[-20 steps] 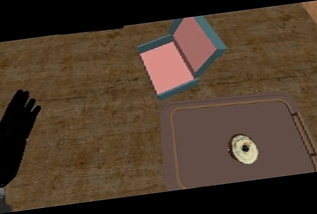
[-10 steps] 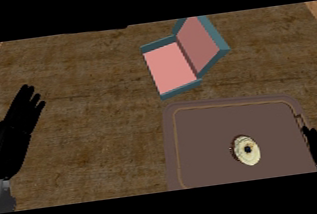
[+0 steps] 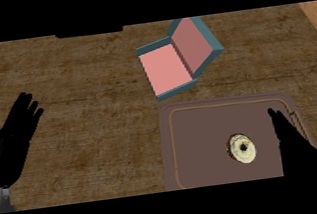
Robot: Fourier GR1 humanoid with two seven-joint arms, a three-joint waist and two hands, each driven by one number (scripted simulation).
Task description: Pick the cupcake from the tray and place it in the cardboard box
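Head view: the cupcake (image 3: 242, 148) sits on the tray (image 3: 195, 139), about midway between the tray's left and right edges, upright and seen from above as a pale ring with a dark middle. Nothing grips it.

What has changed is on its right. A second ago no right hand showed at all; half a second ago only a dark tip had come in at the tray's right edge. Now the right hand (image 3: 291, 142) reaches well up over the right side of the tray, fingers straight and together, pointing away from the robot. It lies just beside the cupcake, on its right, and whether a finger touches the cake cannot be told from here. The fingers are not curled round anything.

The tray itself has not shifted, and the cupcake lies where it lay before. Beyond the tray, farther off and a little to the left, the box (image 3: 177, 58) stands open on the worktop (image 3: 76, 79), its pink floor showing and its lid tilted up on the right side; it too is unmoved.

At the left edge the left hand (image 3: 13, 138) rests open, fingers up, well apart from tray and box.

By my judgement the reach is under way and the grasp not yet begun: the right hand must come in from the side and close round the cupcake before any lifting toward the box.
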